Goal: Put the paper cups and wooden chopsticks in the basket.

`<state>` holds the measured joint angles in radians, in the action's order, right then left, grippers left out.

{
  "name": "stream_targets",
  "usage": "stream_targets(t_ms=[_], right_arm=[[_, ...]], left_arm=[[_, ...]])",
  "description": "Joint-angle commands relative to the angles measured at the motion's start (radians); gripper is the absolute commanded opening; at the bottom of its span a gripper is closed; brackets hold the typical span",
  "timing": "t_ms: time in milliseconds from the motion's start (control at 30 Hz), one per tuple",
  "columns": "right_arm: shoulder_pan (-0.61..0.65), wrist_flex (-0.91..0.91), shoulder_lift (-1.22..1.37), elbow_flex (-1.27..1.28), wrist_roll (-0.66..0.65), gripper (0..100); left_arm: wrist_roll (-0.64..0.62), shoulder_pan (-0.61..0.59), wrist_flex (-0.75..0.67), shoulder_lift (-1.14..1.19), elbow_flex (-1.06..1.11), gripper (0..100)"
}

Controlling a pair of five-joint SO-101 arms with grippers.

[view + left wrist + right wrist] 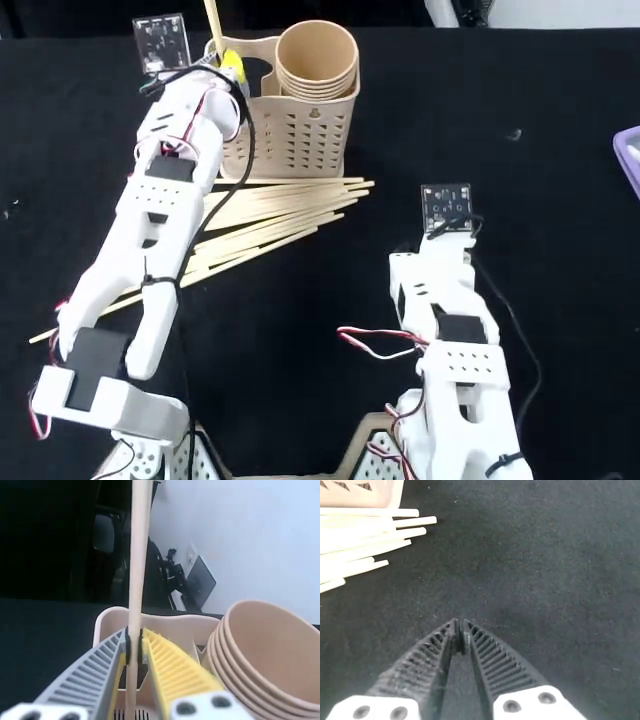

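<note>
High view — left gripper (228, 68) over the basket's (300, 140) left compartment, clamped on one stick (212, 18), which stands near upright. Cups (317, 60) are stacked in the right compartment. A pile (290, 205) of loose sticks lies on the table just in front of the basket, long axes running across it, partly under the left arm.

Left wrist view — fingers tight on the stick, axis vertical, compartment below. I cannot tell whether its lower end is inside. I judge I need a straight drop.

Right wrist view — right gripper (460, 630), fingers together on nothing, near the pile's ends but apart from them.
</note>
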<state>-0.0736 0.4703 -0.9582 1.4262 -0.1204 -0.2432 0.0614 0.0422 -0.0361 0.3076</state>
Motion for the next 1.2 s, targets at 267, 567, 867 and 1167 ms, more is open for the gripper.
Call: stream_targets(t_ms=[267, 567, 867, 1167], right_arm=[[0.014, -0.023, -0.004, -0.013, 0.003, 1.1], [0.014, -0.023, -0.004, -0.012, 0.003, 1.1], [0.014, -0.023, -0.004, -0.015, 0.003, 1.1], [0.014, -0.023, -0.004, -0.015, 0.003, 1.1]], left_arm=[[-0.005, -0.007, -0.006, -0.258, 0.202, 22], [-0.003, -0.013, -0.006, -0.358, 0.222, 21], [0.009, -0.127, 0.247, -0.512, 0.134, 22], [0.454, -0.236, 1.151, -0.623, -0.087, 22]])
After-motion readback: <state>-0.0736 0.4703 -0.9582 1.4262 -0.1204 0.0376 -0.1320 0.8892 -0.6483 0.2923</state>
